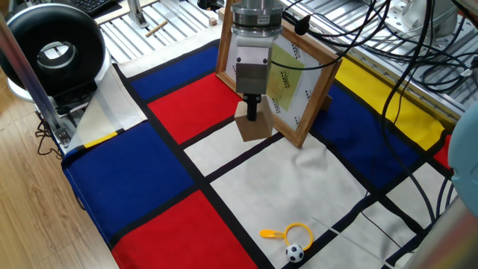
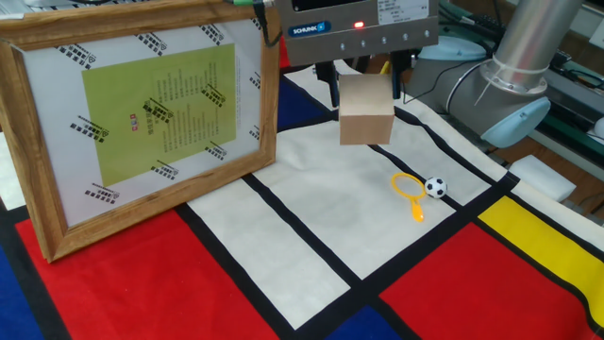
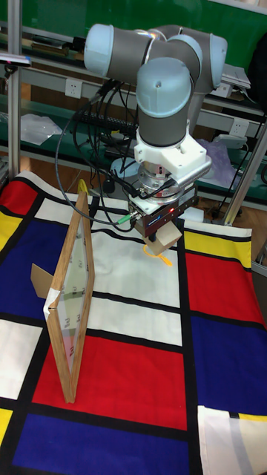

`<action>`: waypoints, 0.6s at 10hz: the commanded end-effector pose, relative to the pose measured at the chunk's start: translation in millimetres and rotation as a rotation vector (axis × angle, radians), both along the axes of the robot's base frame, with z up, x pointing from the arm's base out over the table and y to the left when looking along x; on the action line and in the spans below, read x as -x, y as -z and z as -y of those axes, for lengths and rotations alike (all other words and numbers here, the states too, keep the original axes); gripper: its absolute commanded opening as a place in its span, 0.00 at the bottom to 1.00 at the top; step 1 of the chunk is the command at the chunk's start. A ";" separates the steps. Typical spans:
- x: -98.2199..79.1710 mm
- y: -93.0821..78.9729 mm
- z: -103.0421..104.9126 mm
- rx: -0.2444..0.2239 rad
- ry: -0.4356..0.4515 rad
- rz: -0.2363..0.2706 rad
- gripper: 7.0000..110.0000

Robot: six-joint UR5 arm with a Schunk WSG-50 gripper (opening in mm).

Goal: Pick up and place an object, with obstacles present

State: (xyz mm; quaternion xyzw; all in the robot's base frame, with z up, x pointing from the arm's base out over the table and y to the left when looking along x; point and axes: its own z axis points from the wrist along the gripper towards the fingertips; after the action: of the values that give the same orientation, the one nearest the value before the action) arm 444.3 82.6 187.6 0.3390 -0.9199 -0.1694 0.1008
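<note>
Other fixed view: wooden cube [image 2: 367,110] clamped between hand [image 2: 366,87] fingers, off cloth.

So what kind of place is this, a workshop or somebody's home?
Most likely a robotics lab: an industrial arm over a test table, metal shelving with loose cables behind, and a colour-block cloth laid out as a work surface.

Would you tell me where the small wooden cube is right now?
The wooden cube is held between the gripper fingers above the white cloth panel, right of the framed picture in the other fixed view.
</note>
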 end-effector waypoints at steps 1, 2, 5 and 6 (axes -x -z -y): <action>-16.8 2.2 -4.7 -0.018 0.009 0.069 0.00; -20.6 2.3 -7.4 -0.028 0.018 0.083 0.00; -28.9 1.1 -16.9 -0.057 0.065 0.104 0.00; -33.4 1.4 -18.6 -0.061 0.080 0.119 0.00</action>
State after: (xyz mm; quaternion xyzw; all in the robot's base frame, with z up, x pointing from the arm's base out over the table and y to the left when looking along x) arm 467.3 93.3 184.1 0.3262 -0.9281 -0.1721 0.0518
